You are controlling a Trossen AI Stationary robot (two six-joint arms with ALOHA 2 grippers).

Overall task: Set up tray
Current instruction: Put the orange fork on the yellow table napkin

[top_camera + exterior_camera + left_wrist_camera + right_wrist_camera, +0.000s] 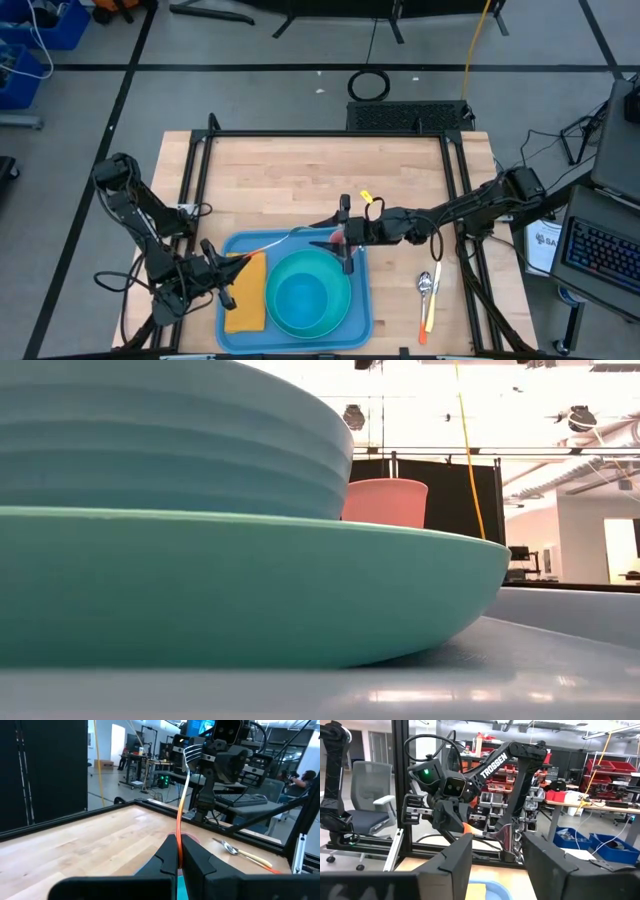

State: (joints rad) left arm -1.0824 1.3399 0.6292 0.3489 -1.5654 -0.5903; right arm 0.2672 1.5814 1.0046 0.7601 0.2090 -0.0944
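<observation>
The blue tray (232, 322) is seen at 6 o'clock on the wooden table (300, 180), carrying a teal plate (345, 300) with a teal bowl (300, 300) stacked on it and a yellow-orange napkin (246, 295) at the tray's 9 o'clock side. A fork (272, 241) with an orange handle is gripped by the closed left gripper (228, 270) (tines out toward 1 o'clock). The right gripper (345, 236), fingers apart, is held at the tray's 12 o'clock rim by a pink cup (338, 238). A spoon (425, 285) and knife (431, 308) lie at 3 o'clock of the tray.
</observation>
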